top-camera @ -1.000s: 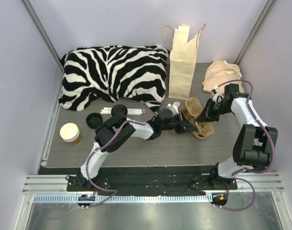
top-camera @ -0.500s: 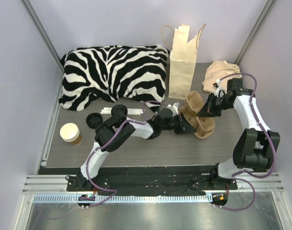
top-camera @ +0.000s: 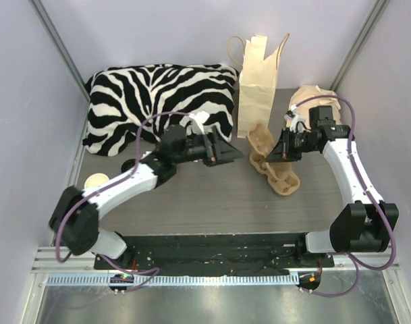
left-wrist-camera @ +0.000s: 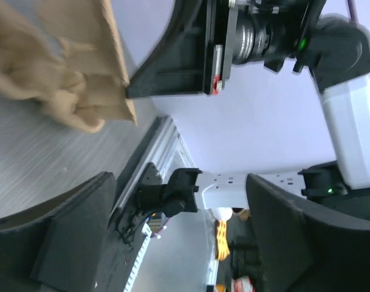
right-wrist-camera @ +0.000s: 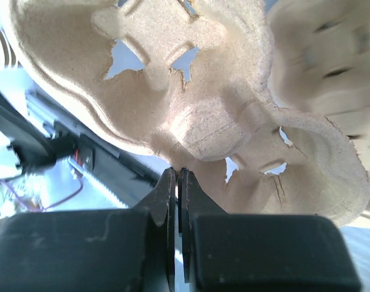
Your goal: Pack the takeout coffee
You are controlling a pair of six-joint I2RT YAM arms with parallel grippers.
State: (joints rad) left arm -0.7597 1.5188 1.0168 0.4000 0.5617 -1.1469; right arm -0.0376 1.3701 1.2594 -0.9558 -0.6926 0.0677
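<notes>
The zebra pillow (top-camera: pixel 158 94) fills the far left, and a paper bag (top-camera: pixel 257 101) stands at far centre. Just near the bag, a pulp cup carrier (top-camera: pixel 281 179) lies tilted, its far end raised. The right gripper (right-wrist-camera: pixel 177 176) pinches its rim, fingers pressed almost together on the thin pulp. The left gripper (top-camera: pixel 229 154) hangs spread wide and empty, left of the carrier.

The plain kraft takeout coffee shows in no view (hidden, perhaps, behind the left arm). Only a pale-topped cup (top-camera: pixel 94 181) peeks out at near left.

This looks like readying the carrier. Next, the left gripper must fetch the coffee and seat it upright in a well while the right steadies.
</notes>
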